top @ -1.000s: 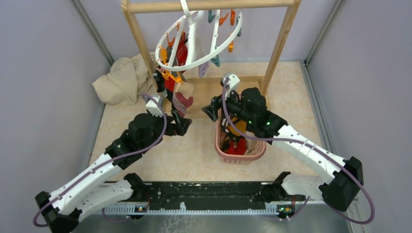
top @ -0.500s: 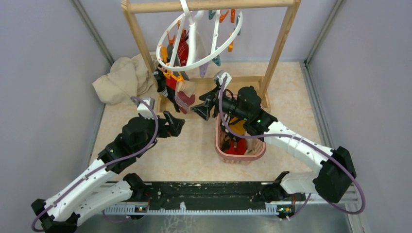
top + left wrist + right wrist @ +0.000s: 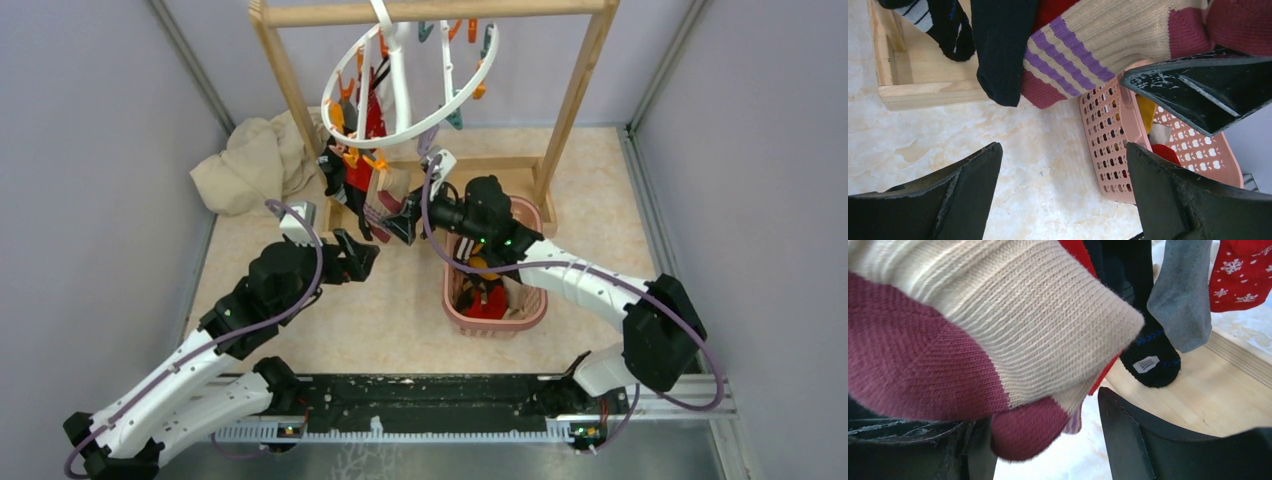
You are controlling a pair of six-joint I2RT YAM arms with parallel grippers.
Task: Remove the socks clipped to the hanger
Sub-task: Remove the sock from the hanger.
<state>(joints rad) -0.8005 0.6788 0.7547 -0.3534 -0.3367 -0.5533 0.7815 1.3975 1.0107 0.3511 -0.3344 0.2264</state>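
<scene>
Several mixed-colour fabric socks (image 3: 365, 120) are hanging clipped to the round white plastic ring hanger (image 3: 398, 90). The right gripper (image 3: 393, 218) is straddling the heel of the cream-and-maroon knit sock (image 3: 973, 340), jaws apart, probably not pinching yet (the wrist view is tight). The left gripper (image 3: 355, 255) is gaping wide below, empty. I'm thinking a shallow bite is risking slip-out, and tugging is risking swinging the unsteadied hanger.

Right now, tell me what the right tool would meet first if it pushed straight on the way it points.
The cream and maroon sock: its heel hangs between the open fingers of the right tool. Behind it hang a black sock and a grey sock, though depth there is unclear.
</scene>
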